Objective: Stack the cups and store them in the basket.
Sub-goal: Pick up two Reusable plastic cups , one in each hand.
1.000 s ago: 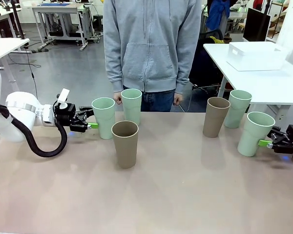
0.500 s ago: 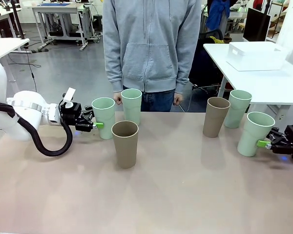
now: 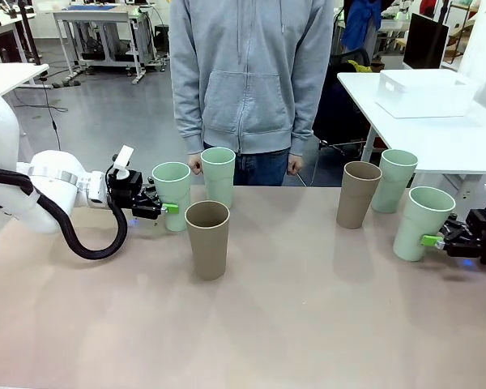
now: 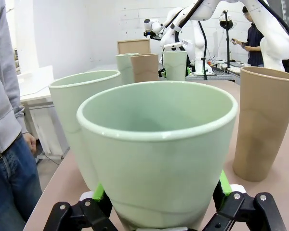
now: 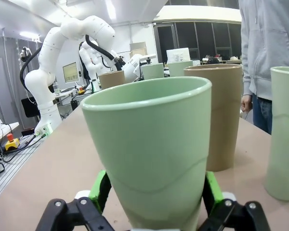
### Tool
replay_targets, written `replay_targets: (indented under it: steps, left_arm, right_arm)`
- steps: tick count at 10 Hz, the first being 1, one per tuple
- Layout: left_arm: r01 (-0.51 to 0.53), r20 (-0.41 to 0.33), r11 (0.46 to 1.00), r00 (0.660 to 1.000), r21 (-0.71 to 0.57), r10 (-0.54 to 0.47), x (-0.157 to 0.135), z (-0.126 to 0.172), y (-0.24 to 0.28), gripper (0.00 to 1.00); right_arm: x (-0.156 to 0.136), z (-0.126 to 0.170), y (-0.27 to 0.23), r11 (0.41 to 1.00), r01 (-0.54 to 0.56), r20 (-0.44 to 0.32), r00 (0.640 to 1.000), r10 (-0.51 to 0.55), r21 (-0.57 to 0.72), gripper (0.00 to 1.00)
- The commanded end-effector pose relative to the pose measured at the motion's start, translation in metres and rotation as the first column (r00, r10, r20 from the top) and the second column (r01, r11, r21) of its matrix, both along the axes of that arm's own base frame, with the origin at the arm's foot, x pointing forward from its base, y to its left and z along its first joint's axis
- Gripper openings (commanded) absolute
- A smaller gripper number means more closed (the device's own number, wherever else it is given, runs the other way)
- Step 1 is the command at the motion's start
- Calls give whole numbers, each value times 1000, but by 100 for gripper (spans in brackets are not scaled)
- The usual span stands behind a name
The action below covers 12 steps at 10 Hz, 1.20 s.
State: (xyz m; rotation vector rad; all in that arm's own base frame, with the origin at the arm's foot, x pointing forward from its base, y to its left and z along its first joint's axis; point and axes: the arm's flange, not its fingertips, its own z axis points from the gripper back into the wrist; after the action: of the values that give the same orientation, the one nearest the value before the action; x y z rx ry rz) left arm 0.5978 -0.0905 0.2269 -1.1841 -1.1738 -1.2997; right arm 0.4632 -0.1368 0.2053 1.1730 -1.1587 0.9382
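Six cups stand on the table. My left gripper is open with a mint cup between its fingers; the left wrist view has that cup between the green pads, which sit close to its walls. A second mint cup stands just behind it and a tan cup in front. At the right, my right gripper is open around another mint cup, seen close up in the right wrist view. A tan cup and a mint cup stand beyond. The white basket rests on a separate table.
A person in a grey hoodie stands at the table's far edge, hands down by the sides. The basket's white table is apart from mine, at the back right. The near half of my tabletop is bare.
My left gripper has slid right until its fingers flank the mint cup. My right gripper has crept left onto its mint cup. The cups have stayed put.
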Motion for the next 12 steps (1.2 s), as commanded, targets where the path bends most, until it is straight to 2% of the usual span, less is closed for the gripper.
replay_targets:
  steps: [1,12]
  left_arm:
    - [-16,-30,1000,999,-8,16,7,0,-3,100]
    - [-6,-83,1000,997,-16,4,7,-7,-4,100]
  right_arm:
    - [0,6,13,1000,31,-29,999,-31,3,100]
    - [-2,9,23,1000,19,-61,998,-19,4,100]
